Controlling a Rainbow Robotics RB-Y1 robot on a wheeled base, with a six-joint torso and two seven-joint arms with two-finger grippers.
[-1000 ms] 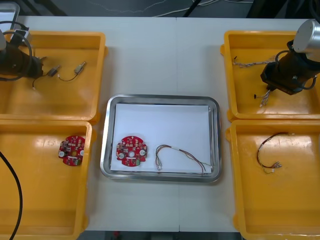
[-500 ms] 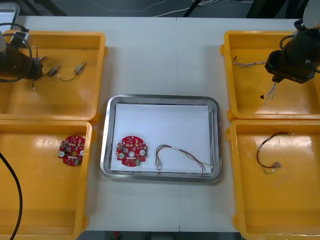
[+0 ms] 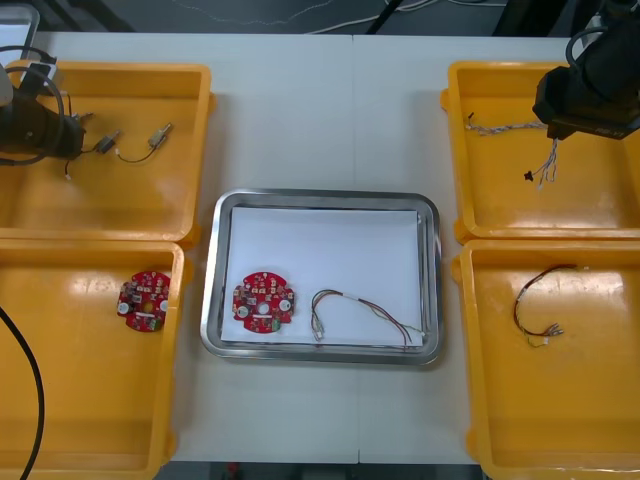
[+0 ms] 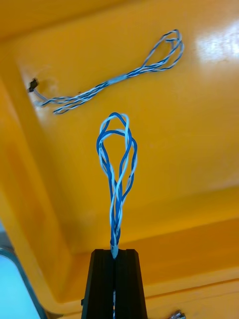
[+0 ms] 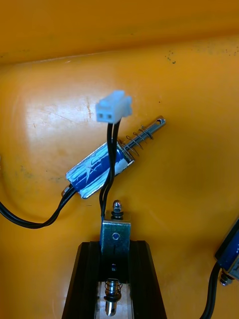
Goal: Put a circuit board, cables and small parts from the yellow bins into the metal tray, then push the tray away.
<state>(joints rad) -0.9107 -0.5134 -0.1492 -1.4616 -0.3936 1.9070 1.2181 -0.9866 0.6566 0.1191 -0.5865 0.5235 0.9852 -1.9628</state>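
Observation:
In the far left yellow bin my left gripper is shut on a small metal part, whose black wire ends in a white plug. Two more small metal parts lie just past it. Over the far right yellow bin my right gripper is shut on a twisted blue and white cable, which hangs clear of the floor. A second such cable lies below. The metal tray holds a red circuit board and a cable.
The near left yellow bin holds another red circuit board. A dark cable lies in the near right yellow bin. A black hose from my left arm crosses the near left bin.
My right gripper has risen and moved toward the far edge, lifting the blue and white cable off the bin floor. My left gripper's fingers have shut on the small metal part.

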